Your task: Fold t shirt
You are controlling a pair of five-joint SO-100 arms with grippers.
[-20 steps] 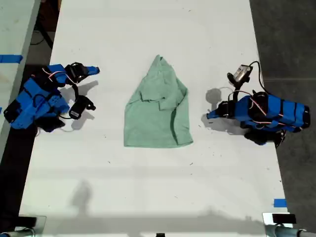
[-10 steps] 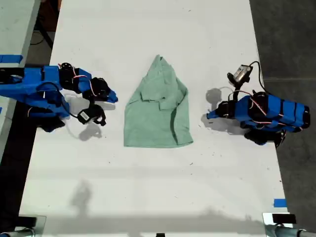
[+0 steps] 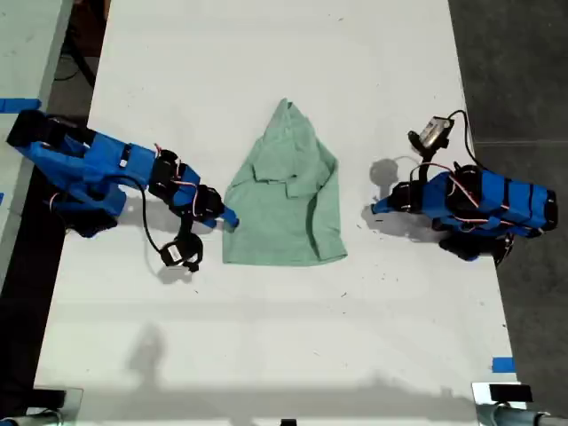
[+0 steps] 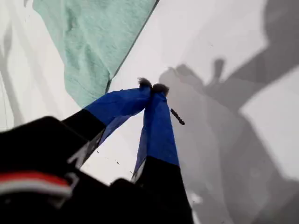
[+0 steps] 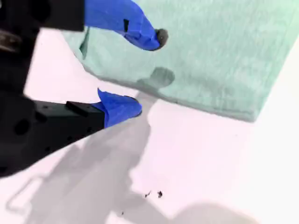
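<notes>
Hovering at the left edge of the t shirt (image 3: 284, 195), as the exterior view shows it, my second hand (image 5: 147, 72) is standing open, one finger over the cloth and the other over bare bench (image 3: 266, 337). The shirt is lying partly folded in the middle of the bench, its point towards the far end. My first hand (image 4: 152, 86) is resting closed and empty on the bench, just off the shirt's right edge in the exterior view.

The risk I am seeing is a bad pinch. If the lower finger is not sliding under the hem, the fingers may close on the top layer only, or push the cloth sideways and undo the fold.
</notes>
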